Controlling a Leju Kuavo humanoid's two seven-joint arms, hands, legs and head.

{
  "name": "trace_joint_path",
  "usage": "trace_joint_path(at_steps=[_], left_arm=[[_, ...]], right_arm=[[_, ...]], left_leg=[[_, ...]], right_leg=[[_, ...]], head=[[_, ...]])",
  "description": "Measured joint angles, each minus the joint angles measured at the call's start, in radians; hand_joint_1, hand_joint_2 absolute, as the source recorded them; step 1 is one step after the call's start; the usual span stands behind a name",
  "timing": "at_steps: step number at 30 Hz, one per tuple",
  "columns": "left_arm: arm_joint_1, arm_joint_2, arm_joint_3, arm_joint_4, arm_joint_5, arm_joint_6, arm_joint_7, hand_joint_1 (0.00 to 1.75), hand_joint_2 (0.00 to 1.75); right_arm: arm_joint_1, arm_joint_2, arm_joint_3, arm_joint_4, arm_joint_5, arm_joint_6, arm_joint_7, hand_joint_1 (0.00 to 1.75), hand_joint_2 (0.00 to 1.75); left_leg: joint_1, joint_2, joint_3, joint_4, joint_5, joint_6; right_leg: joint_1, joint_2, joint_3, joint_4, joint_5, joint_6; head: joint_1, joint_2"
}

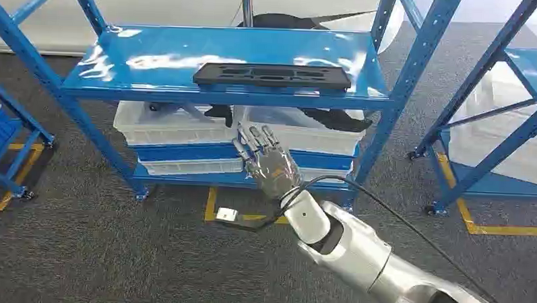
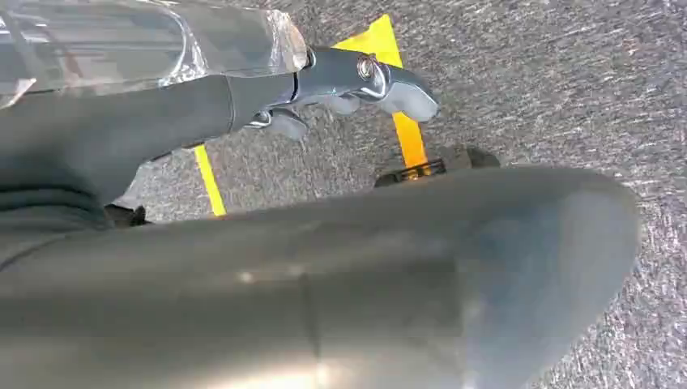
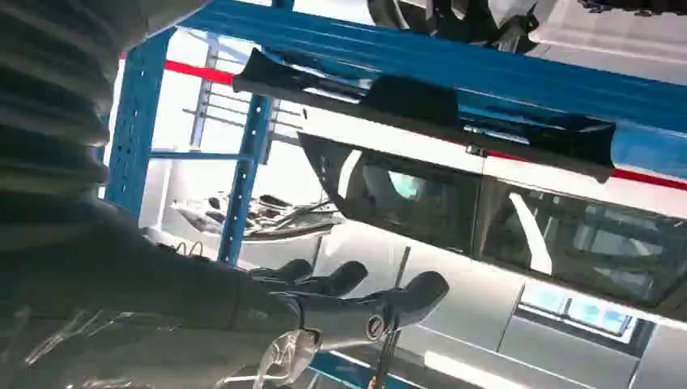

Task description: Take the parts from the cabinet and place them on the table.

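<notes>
The right hand (image 1: pixel 269 161), fingers spread and holding nothing, sits below the blue shelf (image 1: pixel 154 60) edge and risks striking it while rising toward the black part (image 1: pixel 272 75).

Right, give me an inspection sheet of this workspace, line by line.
Surface: blue shelf top, glossy, with light glare.
Job's things: flat black part lies on the shelf top near its front edge; more dark parts sit in the clear bins on the level below.
Clutter: none seen on the floor in front of the rack.
Hands: right hand raised in front of the bins, fingers apart, holding nothing; left hand hangs over the floor, and whether it is open or closed cannot be told.
Cables: black cable runs along the right arm.
Surroundings: grey carpet, yellow floor tape, a second blue rack to the right.
</notes>
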Motion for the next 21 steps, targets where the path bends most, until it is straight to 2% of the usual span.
trace_joint_path(at_steps=[8, 9, 11, 12, 13, 15, 16, 17, 18, 19, 20, 21], left_arm=[[0.0, 0.0, 0.0, 0.003, -0.011, 0.0, -0.008, 0.0, 0.0], [0.0, 0.001, 0.0, 0.004, -0.013, 0.0, -0.009, 0.0, 0.0], [-0.001, 0.004, -0.001, 0.006, -0.017, 0.0, -0.012, 0.0, 0.0], [0.0, 0.002, -0.001, 0.006, -0.017, -0.002, -0.013, 0.0, 0.0], [-0.002, 0.002, -0.002, 0.006, -0.017, -0.003, -0.014, 0.0, 0.0], [-0.004, 0.002, -0.006, 0.006, -0.018, -0.002, -0.014, 0.0, 0.0], [-0.004, 0.002, -0.008, 0.006, -0.018, -0.002, -0.015, 0.0, 0.0], [-0.003, 0.002, -0.01, 0.006, -0.018, -0.002, -0.016, 0.0, 0.0], [-0.002, 0.001, -0.013, 0.007, -0.018, -0.002, -0.017, 0.0, 0.0], [-0.001, 0.001, -0.016, 0.007, -0.019, -0.002, -0.018, 0.0, 0.0], [-0.002, 0.0, -0.016, 0.007, -0.019, -0.002, -0.018, 0.0, 0.0], [-0.002, 0.0, -0.017, 0.007, -0.019, -0.002, -0.02, 0.0, 0.0]], right_arm=[[-0.017, 0.0, 0.005, 0.02, -0.068, 0.011, 0.021, 0.0, 1.75], [-0.019, 0.0, 0.005, 0.022, -0.077, 0.01, 0.022, 0.0, 1.75], [-0.031, 0.002, 0.005, 0.022, -0.079, 0.009, 0.024, 0.0, 1.75], [-0.032, 0.002, 0.005, 0.025, -0.08, 0.007, 0.025, 0.0, 1.75], [-0.038, 0.002, 0.005, 0.026, -0.084, 0.006, 0.025, 0.0, 1.75], [-0.042, 0.002, 0.007, 0.03, -0.088, 0.005, 0.025, 0.0, 1.75], [-0.039, 0.001, 0.008, 0.031, -0.09, 0.004, 0.025, 0.0, 1.75], [-0.037, -0.001, 0.01, 0.034, -0.093, 0.003, 0.025, 0.0, 1.75], [-0.036, -0.001, 0.01, 0.035, -0.096, 0.003, 0.025, 0.0, 1.75], [-0.037, -0.001, 0.011, 0.036, -0.096, 0.003, 0.025, 0.0, 1.75], [-0.038, -0.001, 0.011, 0.036, -0.097, 0.002, 0.025, 0.0, 1.75], [-0.04, -0.001, 0.011, 0.037, -0.097, 0.002, 0.024, 0.0, 1.75]], left_leg=[[0.0, 0.0, -0.001, 0.0, 0.0, 0.0], [-0.002, 0.0, -0.005, 0.006, -0.004, 0.004], [-0.005, 0.0, 0.012, -0.034, 0.014, 0.029], [0.011, 0.003, 0.038, -0.068, 0.032, 0.025], [0.013, 0.002, 0.05, -0.088, 0.038, 0.029], [0.019, 0.005, 0.056, -0.091, 0.038, 0.027], [0.023, 0.004, 0.059, -0.091, 0.034, 0.023], [0.028, 0.003, 0.061, -0.089, 0.03, 0.017], [0.036, 0.002, 0.065, -0.086, 0.024, 0.009], [0.045, 0.001, 0.07, -0.081, 0.015, -0.003], [0.056, 0.0, 0.075, -0.071, 0.003, -0.016], [0.064, -0.001, 0.077, -0.053, -0.015, -0.033]], right_leg=[[0.0, 0.0, -0.001, 0.0, 0.0, 0.0], [-0.01, -0.001, 0.0, -0.008, 0.006, 0.006], [-0.005, -0.001, 0.014, -0.031, 0.015, 0.018], [-0.006, 0.0, 0.016, -0.026, 0.011, 0.018], [-0.002, 0.004, -0.001, 0.006, -0.006, 0.022], [-0.01, 0.007, -0.086, 0.163, -0.068, 0.033], [-0.016, 0.007, -0.13, 0.234, -0.084, 0.041], [-0.024, 0.007, -0.158, 0.264, -0.079, 0.049], [-0.031, 0.007, -0.16, 0.244, -0.051, 0.058], [-0.04, 0.006, -0.138, 0.179, -0.002, 0.07], [-0.049, 0.003, -0.101, 0.093, 0.05, 0.08], [-0.061, -0.007, -0.063, -0.001, 0.093, 0.096]], head=[[0.0, 0.0], [0.0, 0.0], [-0.001, 0.0], [0.0, 0.0], [0.001, 0.0], [0.002, 0.0], [0.002, 0.0], [0.003, 0.0], [0.003, 0.0], [0.003, 0.0], [0.003, 0.0], [0.003, 0.0]])
